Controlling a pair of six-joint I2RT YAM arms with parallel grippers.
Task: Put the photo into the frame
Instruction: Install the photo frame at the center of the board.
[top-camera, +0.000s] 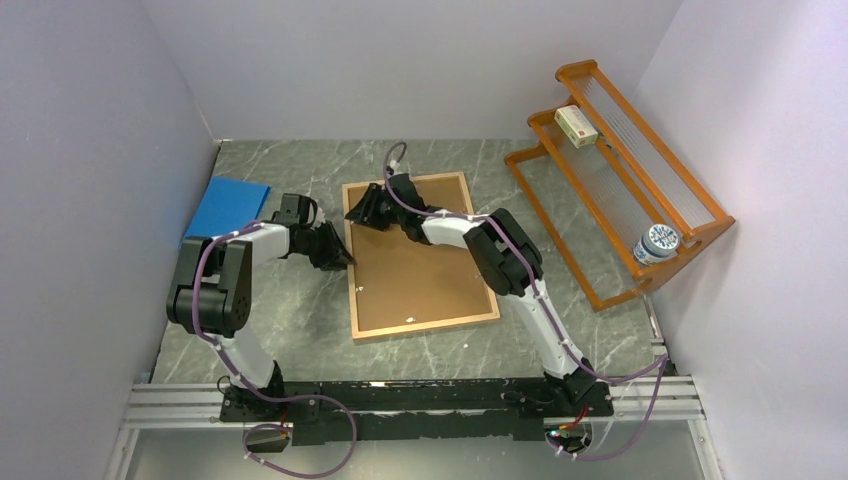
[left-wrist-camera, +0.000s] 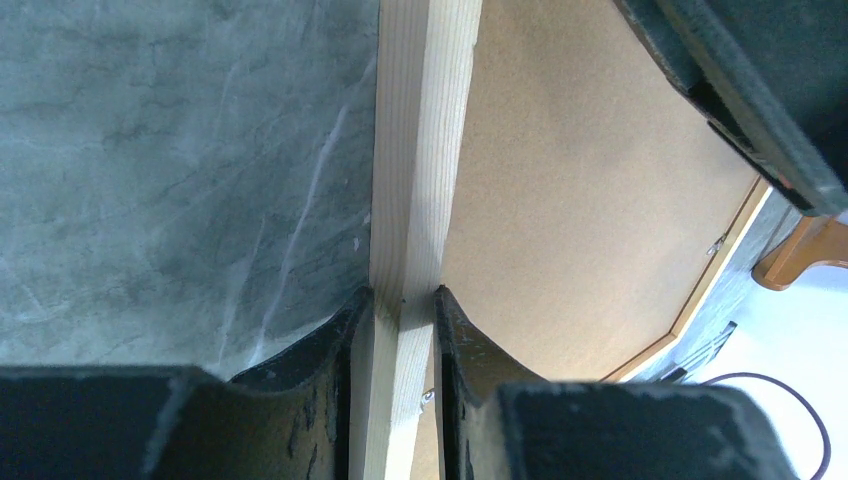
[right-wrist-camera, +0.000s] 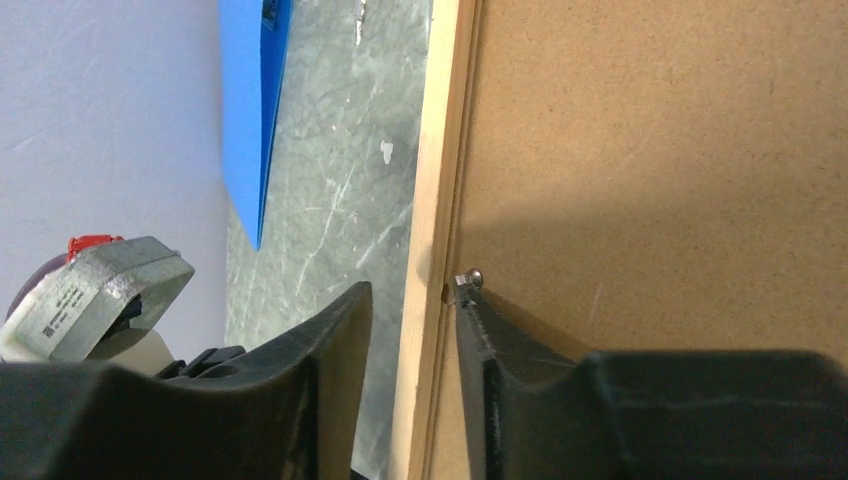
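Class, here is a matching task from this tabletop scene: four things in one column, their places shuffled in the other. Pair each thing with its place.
Column A
1. flat blue sheet
2. small whitish box
3. blue-and-white round tin
4. brown hardboard panel

Column B
a. inside the light wooden frame lying mid-table
b. near end of the orange slatted wooden rack
c. far left of the grey marbled table, by the wall
d. far end of that rack, on an upper shelf

Pairs: 1-c, 2-d, 3-b, 4-a

left gripper (left-wrist-camera: 403, 300) clamped, right gripper (right-wrist-camera: 415, 290) parted
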